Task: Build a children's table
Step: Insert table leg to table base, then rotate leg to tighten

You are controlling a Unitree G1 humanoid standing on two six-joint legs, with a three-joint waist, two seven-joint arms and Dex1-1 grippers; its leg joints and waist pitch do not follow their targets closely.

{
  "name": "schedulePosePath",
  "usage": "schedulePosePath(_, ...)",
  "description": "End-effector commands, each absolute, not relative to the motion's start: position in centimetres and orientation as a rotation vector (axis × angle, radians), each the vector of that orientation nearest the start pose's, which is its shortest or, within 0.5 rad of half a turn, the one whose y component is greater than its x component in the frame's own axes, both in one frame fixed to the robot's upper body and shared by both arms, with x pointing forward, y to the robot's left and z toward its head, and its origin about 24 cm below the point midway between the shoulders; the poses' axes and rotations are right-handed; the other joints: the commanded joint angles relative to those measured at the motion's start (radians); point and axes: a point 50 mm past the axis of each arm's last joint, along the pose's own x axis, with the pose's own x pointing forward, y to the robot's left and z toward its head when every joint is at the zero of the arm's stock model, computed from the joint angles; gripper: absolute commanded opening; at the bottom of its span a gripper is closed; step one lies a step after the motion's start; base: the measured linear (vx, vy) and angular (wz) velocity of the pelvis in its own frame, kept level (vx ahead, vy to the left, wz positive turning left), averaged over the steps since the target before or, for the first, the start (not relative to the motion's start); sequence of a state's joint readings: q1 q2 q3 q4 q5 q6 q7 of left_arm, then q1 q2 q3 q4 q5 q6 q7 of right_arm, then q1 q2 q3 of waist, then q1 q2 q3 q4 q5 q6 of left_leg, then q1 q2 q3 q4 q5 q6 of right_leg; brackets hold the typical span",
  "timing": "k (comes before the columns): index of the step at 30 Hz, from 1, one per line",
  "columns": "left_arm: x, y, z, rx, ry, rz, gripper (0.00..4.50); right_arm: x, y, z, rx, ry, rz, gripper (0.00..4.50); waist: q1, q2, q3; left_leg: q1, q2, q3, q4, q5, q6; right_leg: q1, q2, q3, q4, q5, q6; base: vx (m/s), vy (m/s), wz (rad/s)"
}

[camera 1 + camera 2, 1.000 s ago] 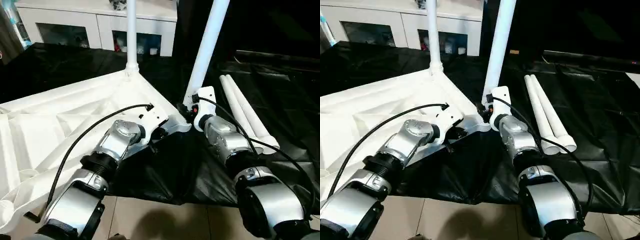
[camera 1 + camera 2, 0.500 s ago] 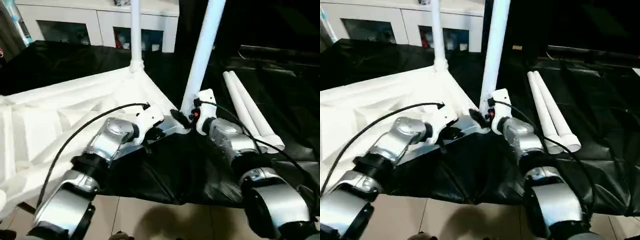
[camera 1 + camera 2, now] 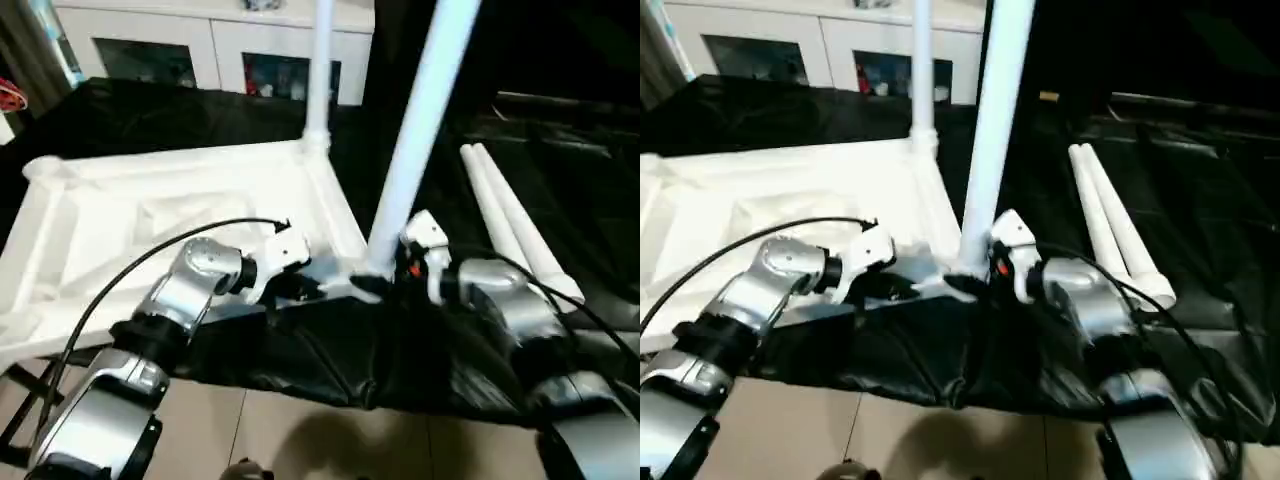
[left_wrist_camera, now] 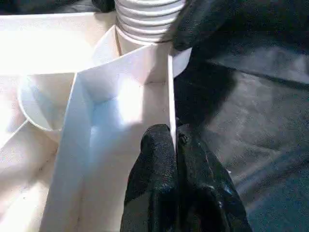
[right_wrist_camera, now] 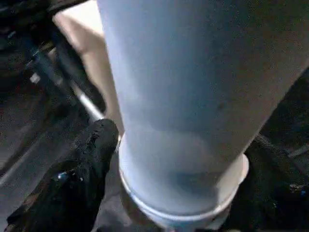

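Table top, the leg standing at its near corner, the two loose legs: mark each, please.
table top (image 3: pixel 150 215): left eye view, on its ribbed underside.
near-corner leg (image 3: pixel 420 120): left eye view, mid-shaft.
loose legs (image 3: pixel 510 220): left eye view, on the shafts lying on the black sheet.

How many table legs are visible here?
4: one leg upright in the tabletop's far corner, one at the near corner between the right gripper's fingers, two lying loose on the black sheet.

We see two silver forearms with black joint rings, a black cable looping over each, white wrist housings, and black rubbery fingers (image 4: pixel 159 179).
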State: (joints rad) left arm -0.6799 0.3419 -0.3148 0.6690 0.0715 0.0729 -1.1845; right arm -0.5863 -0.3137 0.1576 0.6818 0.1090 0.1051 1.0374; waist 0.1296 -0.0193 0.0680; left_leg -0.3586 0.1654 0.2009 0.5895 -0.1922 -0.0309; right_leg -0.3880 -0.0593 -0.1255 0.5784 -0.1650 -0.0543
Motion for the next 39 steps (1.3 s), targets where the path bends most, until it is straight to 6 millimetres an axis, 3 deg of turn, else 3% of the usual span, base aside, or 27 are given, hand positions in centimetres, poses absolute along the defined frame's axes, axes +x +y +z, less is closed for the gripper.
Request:
schedulePosePath(1,32.4,10.5,6.8,0.501,0.373,-1.45,0.0,32.1,-13.3,4.8,-0.164,0.361,1.179,3.71,0.001,0.008,-0.076,0.015,0.097,-0.042,-0.068,-0.153,0.05,0.049,-0.131,0.082,-0.063,-0.25,-0.159,0.0,0.0,0.0)
schedulePosePath(4,32.2,10.6,6.7,0.502,0.374,-1.475,0.0,31.6,-13.3,5.0,-0.162,0.357,1.207,3.71,0.008,0.008,-0.075,0.018,0.097,-0.042,-0.068,-0.164,0.045,0.048,-0.133,0.082,-0.068,-0.287,-0.15,0.0,0.0,0.0)
schedulePosePath(6,32.1,10.6,6.6,0.505,0.377,-1.49,0.0,31.4,-13.3,5.1,-0.166,0.358,1.22,3.34,0.01,0.007,-0.074,0.018,0.097,-0.043,-0.07,-0.163,0.042,0.048,-0.132,0.081,-0.068,-0.295,-0.144,0.0,0.0,0.0)
schedulePosePath(9,31.9,10.7,6.5,0.512,0.385,-1.503,0.0,31.0,-13.1,5.1,-0.171,0.363,1.241,3.31,0.012,0.007,-0.075,0.019,0.098,-0.043,-0.069,-0.159,0.038,0.047,-0.133,0.082,-0.067,-0.288,-0.142,0.0,0.0,0.0)
schedulePosePath(11,31.8,10.9,6.3,0.516,0.394,-1.51,0.0,30.7,-12.9,5.0,-0.176,0.369,1.258,2.95,0.013,0.006,-0.077,0.018,0.099,-0.043,-0.069,-0.152,0.04,0.048,-0.133,0.082,-0.064,-0.272,-0.146,0.0,0.0,0.0)
schedulePosePath(19,31.6,11.0,5.9,0.507,0.401,-1.513,0.0,30.0,-12.6,4.7,-0.167,0.382,1.273,2.77,0.011,0.003,-0.075,0.018,0.097,-0.043,-0.069,-0.155,0.04,0.048,-0.132,0.081,-0.067,-0.293,-0.139,0.0,0.0,0.0)
schedulePosePath(20,31.6,10.9,5.9,0.5,0.401,-1.508,0.0,29.9,-12.6,4.6,-0.164,0.383,1.269,2.77,0.011,-0.002,-0.075,0.018,0.096,-0.042,-0.069,-0.154,0.04,0.048,-0.131,0.081,-0.067,-0.294,-0.137,0.0,0.0,0.0)
schedulePosePath(23,31.7,10.8,5.9,0.483,0.399,-1.49,0.0,29.8,-12.5,4.5,-0.149,0.384,1.253,2.76,0.013,0.0,-0.075,0.018,0.096,-0.043,-0.069,-0.149,0.041,0.048,-0.134,0.082,-0.067,-0.304,-0.132,0.0,0.0,0.0)
schedulePosePath(26,32.8,10.2,5.7,0.448,0.395,-1.348,0.0,30.6,-12.3,3.8,-0.109,0.37,1.078,2.76,0.008,0.0,-0.072,0.02,0.096,-0.043,-0.069,-0.156,0.034,0.044,-0.133,0.082,-0.071,-0.314,-0.135,0.0,0.0,0.0)
schedulePosePath(29,33.6,9.2,5.6,0.435,0.401,-1.238,0.0,31.8,-11.7,3.0,-0.073,0.367,0.877,2.76,-0.001,0.001,-0.065,0.028,0.089,-0.046,-0.072,-0.211,0.007,0.04,-0.137,0.079,-0.092,-0.439,-0.109,0.0,0.0,0.0)
schedulePosePath(31,34.1,8.1,5.5,0.416,0.402,-1.168,0.0,32.4,-11.0,2.7,-0.022,0.371,0.757,2.76,-0.007,0.002,-0.067,0.033,0.089,-0.052,-0.072,-0.234,-0.011,0.041,-0.14,0.076,-0.1,-0.496,-0.085,0.0,0.0,0.0)
schedulePosePath(34,34.5,7.3,5.6,0.404,0.398,-1.12,0.0,32.9,-10.4,2.4,0.001,0.38,0.66,2.76,-0.013,0.003,-0.067,0.032,0.089,-0.05,-0.074,-0.234,-0.004,0.04,-0.138,0.079,-0.099,-0.467,-0.086,0.0,0.0,0.0)
schedulePosePath(36,34.8,5.3,5.8,0.393,0.38,-1.061,0.0,34.1,-9.4,1.9,0.059,0.402,0.442,2.76,-0.02,0.008,-0.07,0.032,0.089,-0.052,-0.075,-0.224,-0.016,0.037,-0.136,0.08,-0.093,-0.432,-0.101,0.0,0.0,0.0)
schedulePosePath(39,34.7,4.6,5.8,0.398,0.371,-1.069,0.0,34.3,-8.9,1.8,0.069,0.394,0.415,2.76,-0.021,0.012,-0.072,0.032,0.09,-0.049,-0.072,-0.223,-0.012,0.04,-0.139,0.083,-0.089,-0.377,-0.117,0.0,0.0,0.0)
